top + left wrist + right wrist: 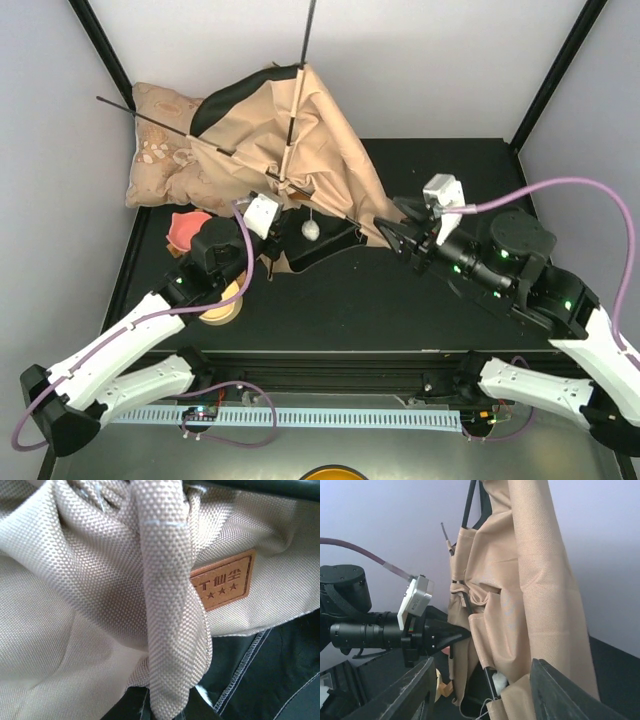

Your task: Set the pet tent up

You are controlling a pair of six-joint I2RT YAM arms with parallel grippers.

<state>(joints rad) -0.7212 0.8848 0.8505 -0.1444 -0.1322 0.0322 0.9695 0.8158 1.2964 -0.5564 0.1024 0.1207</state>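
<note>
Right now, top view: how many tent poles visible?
2. One pole sticks out back-left over the cushion and runs diagonally across the tent; the other pole sticks out past its back edge. Fabric may hide more.

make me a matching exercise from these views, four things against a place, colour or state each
1 cushion
2 label patch
3 left gripper
4 right gripper

a shut on fabric of the pet tent
b open
c brown, with three stars
d back left of the table, partly under the tent

Pairs: 1-d, 2-c, 3-a, 4-b
</note>
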